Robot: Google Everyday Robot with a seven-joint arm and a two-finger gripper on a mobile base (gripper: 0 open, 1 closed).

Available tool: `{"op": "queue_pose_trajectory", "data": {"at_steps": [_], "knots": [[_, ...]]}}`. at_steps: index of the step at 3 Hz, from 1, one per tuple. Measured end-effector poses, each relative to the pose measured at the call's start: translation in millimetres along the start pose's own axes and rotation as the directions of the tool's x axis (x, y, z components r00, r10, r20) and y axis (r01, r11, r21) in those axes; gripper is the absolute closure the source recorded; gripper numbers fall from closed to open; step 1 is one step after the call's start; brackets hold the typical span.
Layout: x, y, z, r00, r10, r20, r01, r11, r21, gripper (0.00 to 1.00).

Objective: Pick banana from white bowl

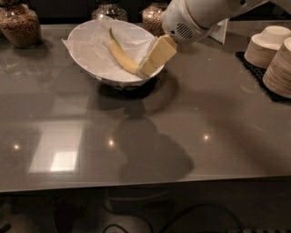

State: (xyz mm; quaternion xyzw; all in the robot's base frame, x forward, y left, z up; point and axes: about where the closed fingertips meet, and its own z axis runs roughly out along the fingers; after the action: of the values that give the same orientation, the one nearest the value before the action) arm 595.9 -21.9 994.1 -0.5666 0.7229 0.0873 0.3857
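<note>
A slim curved yellow banana (120, 53) with a greenish stem tip lies in the white bowl (86, 34), which is wide, shallow and lined with crinkled white paper. The bowl stands at the back of the grey counter. My gripper (148, 67) hangs from the white arm that reaches in from the upper right. Its cream fingers sit over the bowl's right rim, right at the banana's near end and covering that end.
Glass jars of grain stand behind the bowl, one at the far left (18, 25) and two more at the back (152, 13). Stacks of small cream paper bowls (272, 57) stand on a black mat at the right edge.
</note>
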Motion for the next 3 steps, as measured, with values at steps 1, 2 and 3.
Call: {"op": "queue_pose_trajectory", "data": {"at_steps": [1, 2, 3], "knots": [[-30.1, -15.1, 40.0, 0.998, 0.018, 0.059, -0.018, 0.9998, 0.007, 0.0], [-45.7, -26.1, 73.0, 0.998, 0.022, 0.065, -0.023, 0.9996, 0.016, 0.0], [-49.8, -36.2, 99.7, 0.998, 0.032, 0.049, -0.033, 0.9989, 0.033, 0.18]]}}
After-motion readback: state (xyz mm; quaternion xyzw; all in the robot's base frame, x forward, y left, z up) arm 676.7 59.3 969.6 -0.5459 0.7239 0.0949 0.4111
